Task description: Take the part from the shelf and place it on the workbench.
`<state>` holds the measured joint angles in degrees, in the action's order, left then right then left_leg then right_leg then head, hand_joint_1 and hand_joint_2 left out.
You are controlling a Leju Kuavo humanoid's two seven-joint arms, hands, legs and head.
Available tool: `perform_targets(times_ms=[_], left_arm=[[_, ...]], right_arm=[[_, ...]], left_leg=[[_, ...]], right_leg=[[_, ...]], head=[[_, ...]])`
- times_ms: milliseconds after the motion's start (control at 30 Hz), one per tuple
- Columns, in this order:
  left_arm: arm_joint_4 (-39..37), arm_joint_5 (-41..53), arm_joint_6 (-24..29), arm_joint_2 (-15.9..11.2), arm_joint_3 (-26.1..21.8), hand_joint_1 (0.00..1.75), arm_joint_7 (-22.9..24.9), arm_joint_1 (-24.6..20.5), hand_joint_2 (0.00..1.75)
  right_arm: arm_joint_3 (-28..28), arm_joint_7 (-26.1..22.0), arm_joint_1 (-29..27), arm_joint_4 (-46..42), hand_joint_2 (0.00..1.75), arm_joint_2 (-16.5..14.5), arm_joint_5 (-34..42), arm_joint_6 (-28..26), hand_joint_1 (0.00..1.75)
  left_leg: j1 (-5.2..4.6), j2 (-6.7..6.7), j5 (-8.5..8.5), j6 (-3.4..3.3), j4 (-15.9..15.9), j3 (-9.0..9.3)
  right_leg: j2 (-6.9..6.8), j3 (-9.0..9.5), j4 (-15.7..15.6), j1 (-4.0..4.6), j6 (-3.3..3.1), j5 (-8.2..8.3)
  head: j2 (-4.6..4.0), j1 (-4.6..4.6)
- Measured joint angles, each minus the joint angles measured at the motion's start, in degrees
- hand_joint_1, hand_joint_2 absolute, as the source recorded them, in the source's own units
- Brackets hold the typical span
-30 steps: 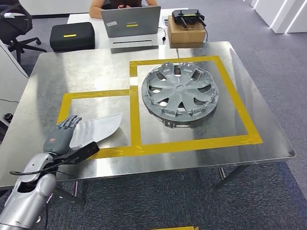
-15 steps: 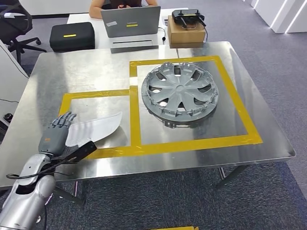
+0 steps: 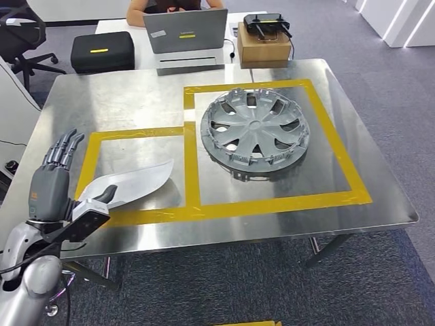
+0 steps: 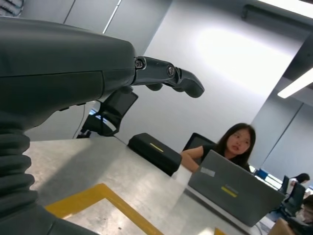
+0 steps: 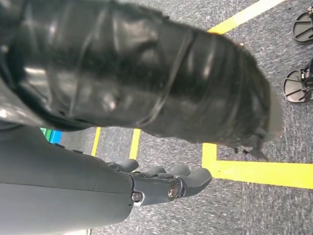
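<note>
On the workbench (image 3: pixel 153 95) lie one blade-shaped part (image 3: pixel 134 183) and one hubcap (image 3: pixel 255 131).

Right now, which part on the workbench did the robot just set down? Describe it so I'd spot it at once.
On the steel workbench, two yellow-taped boxes sit side by side. In the smaller one, nearest the left hand, lies a flat silver blade-shaped panel. Unlike the round spoked wheel cover beside it, it is long, curved and smooth.

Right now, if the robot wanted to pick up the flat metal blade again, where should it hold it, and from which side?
Probably at the wide blunt end of the metal blade, nearest the left hand, coming from the table's left front edge. The piece lies flat inside the smaller yellow frame and narrows to a point at the far end, leaving less to grip there.
</note>
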<state>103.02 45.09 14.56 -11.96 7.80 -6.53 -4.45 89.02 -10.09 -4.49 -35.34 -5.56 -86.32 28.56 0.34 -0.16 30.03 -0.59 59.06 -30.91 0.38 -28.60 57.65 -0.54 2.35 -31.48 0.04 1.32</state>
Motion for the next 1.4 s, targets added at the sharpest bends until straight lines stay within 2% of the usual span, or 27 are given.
perform_targets(times_ms=[133, 333, 900, 1067, 1167, 1200, 1233, 1267, 1333, 1367, 1400], left_arm=[[1.23, 0.05, 0.87, 0.28, 0.29, 0.00, -0.83, 0.97, 1.75], [3.77, 2.65, 0.00, 1.00, 2.35, 0.00, 2.50, 0.00, 1.75], [4.89, 1.65, 0.00, 1.14, 3.96, 0.00, 1.76, -0.43, 1.75], [4.89, 1.75, -0.11, 1.12, 4.01, 0.00, 1.80, -0.33, 1.75], [5.11, 1.96, -0.08, 1.05, 4.04, 0.00, 1.97, -0.04, 1.75], [5.35, 2.05, -0.01, 1.09, 4.08, 0.00, 1.90, 0.10, 1.75], [5.68, 2.16, 0.08, 1.16, 4.13, 0.00, 1.84, 0.21, 1.75], [5.98, 2.23, 0.13, 1.25, 4.18, 0.00, 1.87, 0.32, 1.75], [6.27, 2.18, 0.27, 1.34, 4.24, 0.00, 1.96, 0.70, 1.75], [6.29, 1.99, 0.45, 1.34, 4.24, 0.00, 1.85, 1.04, 1.75], [6.29, 1.70, 0.63, 1.33, 4.23, 0.00, 1.60, 1.38, 1.75]], right_arm=[[0.00, 0.01, -0.01, -0.54, 0.00, -0.40, 0.01, -0.24, 0.00], [0.00, -0.07, -0.01, -1.34, 0.00, -0.86, 0.03, 0.06, 0.00], [0.02, -0.16, -0.10, -1.68, 0.00, -1.13, -0.02, -0.13, 0.00], [0.01, -0.10, -0.05, -1.55, 0.00, -1.17, -0.10, -0.30, 0.00], [0.02, -0.08, -0.10, -1.53, 0.00, -1.26, -0.11, -0.23, 0.00], [0.02, -0.17, -0.12, -1.53, 0.00, -1.29, -0.12, -0.13, 0.00], [0.02, -0.32, -0.11, -1.53, 0.00, -1.31, -0.14, 0.03, 0.00], [0.02, -0.47, -0.10, -1.54, 0.00, -1.33, -0.15, 0.21, 0.00], [0.02, -0.62, -0.10, -1.56, 0.00, -1.38, -0.17, 0.51, 0.00], [0.02, -0.60, -0.14, -1.58, 0.00, -1.41, -0.17, 0.59, 0.00], [0.02, -0.57, -0.20, -1.60, 0.00, -1.44, -0.17, 0.64, 0.00]], left_leg=[[0.00, 0.00, 0.00, 0.00, 0.00, 0.01], [0.00, 0.00, 0.00, 0.00, 0.00, 0.00], [-0.14, 0.01, 0.02, -0.05, 0.16, -0.02], [-0.43, 0.00, 0.17, -0.38, 0.32, -0.06], [-0.51, 0.12, -0.40, -1.17, -0.13, -0.02], [-0.39, 0.25, -0.78, -1.56, -0.55, 0.04], [-0.23, 0.39, -1.11, -1.92, -0.98, 0.03], [-0.09, 0.52, -1.36, -2.16, -1.28, -0.03], [-0.07, 0.63, -1.57, -2.27, -1.31, -0.38], [-0.05, 0.68, -1.66, -2.19, -1.26, -0.52], [-0.01, 0.73, -1.73, -2.10, -1.19, -0.64]], right_leg=[[-0.02, -0.53, 0.00, 0.00, 0.00, -0.01], [0.02, -0.04, 0.00, 0.00, 0.00, 0.00], [0.02, 0.03, -0.05, -0.10, 0.13, 0.09], [0.02, 0.02, -0.10, -0.37, 0.39, 0.18], [0.08, -0.02, -0.16, -0.61, 1.02, 0.34], [0.05, -0.27, 0.24, -0.62, 1.22, -0.14], [0.02, -0.95, 1.58, -0.61, 1.34, -1.28], [-0.02, -2.19, 4.20, -0.63, 1.44, -3.01], [-0.05, -5.55, 11.69, -0.67, 1.72, -6.48], [-0.07, -6.85, 14.54, -0.71, 1.85, -7.18], [-0.10, -7.31, 15.49, -0.76, 1.98, -6.74]], head=[[0.00, 0.00], [0.00, 0.00], [0.00, 0.01], [0.00, 0.01], [0.00, 0.03], [0.00, -0.01], [0.00, -0.10], [0.00, -0.19], [0.00, -0.31], [0.00, -0.29], [0.00, -0.29]])
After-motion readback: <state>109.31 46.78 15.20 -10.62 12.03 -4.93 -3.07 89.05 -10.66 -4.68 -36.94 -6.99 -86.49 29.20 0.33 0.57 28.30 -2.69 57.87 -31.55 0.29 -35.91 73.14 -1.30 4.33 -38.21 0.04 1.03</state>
